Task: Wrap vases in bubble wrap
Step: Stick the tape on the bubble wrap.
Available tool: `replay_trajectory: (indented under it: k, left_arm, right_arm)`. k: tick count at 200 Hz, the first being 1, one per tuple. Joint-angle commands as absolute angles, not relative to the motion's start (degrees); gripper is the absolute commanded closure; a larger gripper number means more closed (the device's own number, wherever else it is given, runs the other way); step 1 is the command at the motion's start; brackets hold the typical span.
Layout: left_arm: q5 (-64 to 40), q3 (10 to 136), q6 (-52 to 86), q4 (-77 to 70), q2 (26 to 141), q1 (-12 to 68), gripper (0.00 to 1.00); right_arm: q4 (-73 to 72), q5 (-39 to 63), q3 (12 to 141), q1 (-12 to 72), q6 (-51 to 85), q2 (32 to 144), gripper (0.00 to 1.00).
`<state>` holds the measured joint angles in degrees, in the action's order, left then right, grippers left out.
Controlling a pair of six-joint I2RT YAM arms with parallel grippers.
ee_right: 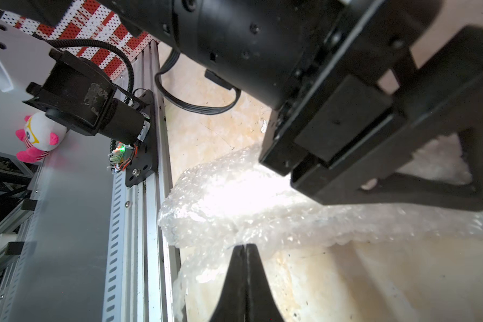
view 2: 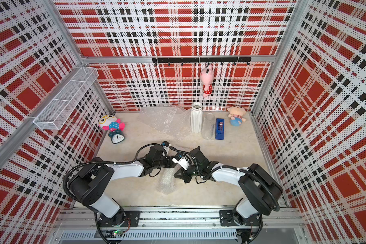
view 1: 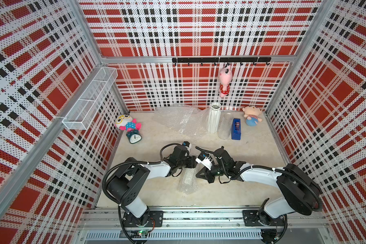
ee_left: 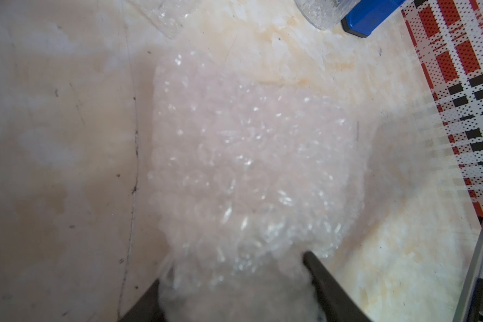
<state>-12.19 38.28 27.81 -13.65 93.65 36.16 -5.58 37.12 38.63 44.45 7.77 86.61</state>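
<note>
Left gripper: jaws half-spread, clasping bubble-wrapped bundle, well clear of tape dispenser.
Right gripper: closed at bundle's fold.
Ribbed vase, glass vase: bare, beside dispenser.
Risk: bundle likely unrolls if released untaped.

Both top views look down from high over the whole worktop; both wrist cameras sit close, sharing the bubble wrap.
</note>
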Motion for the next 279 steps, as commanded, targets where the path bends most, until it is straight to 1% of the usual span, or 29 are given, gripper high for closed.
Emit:
replay_trajectory:
  k: [1, 28, 58, 97, 132, 200, 256, 279]
  left_arm:
    - [-14.28, 38.76, 25.93, -14.33, 94.53, 37.07, 0.6]
    - [-14.24, 38.93, 25.84, -14.24, 94.31, 37.36, 0.61]
    - [-13.41, 39.11, 25.84, -13.82, 94.66, 37.4, 0.61]
    - [-13.27, 39.28, 25.84, -13.72, 94.93, 37.27, 0.62]
    - [-13.34, 39.38, 25.93, -13.8, 94.43, 37.31, 0.62]
    - [-13.19, 39.24, 26.52, -14.57, 93.84, 38.19, 0.62]
    - [-13.27, 38.94, 26.81, -15.29, 93.17, 38.49, 0.63]
    - [-13.1, 38.61, 27.18, -15.85, 92.88, 38.57, 0.63]
  right_arm:
    - [-5.92, 35.62, 39.18, 44.12, 7.06, 87.7, 1.0]
    - [-7.63, 34.93, 38.59, 43.69, 8.35, 87.81, 1.0]
    - [-10.17, 37.05, 37.76, 43.59, 9.79, 85.91, 1.0]
    - [-8.0, 34.5, 37.09, 43.1, 9.07, 84.48, 1.0]
    - [-7.75, 33.77, 37.0, 41.85, 8.96, 86.11, 1.0]
    - [-11.71, 33.28, 38.13, 42.19, 11.75, 91.58, 1.0]
    - [-14.71, 30.47, 37.9, 42.93, 14.43, 91.97, 1.0]
    - [-15.58, 28.44, 37.88, 43.37, 15.59, 92.19, 0.93]
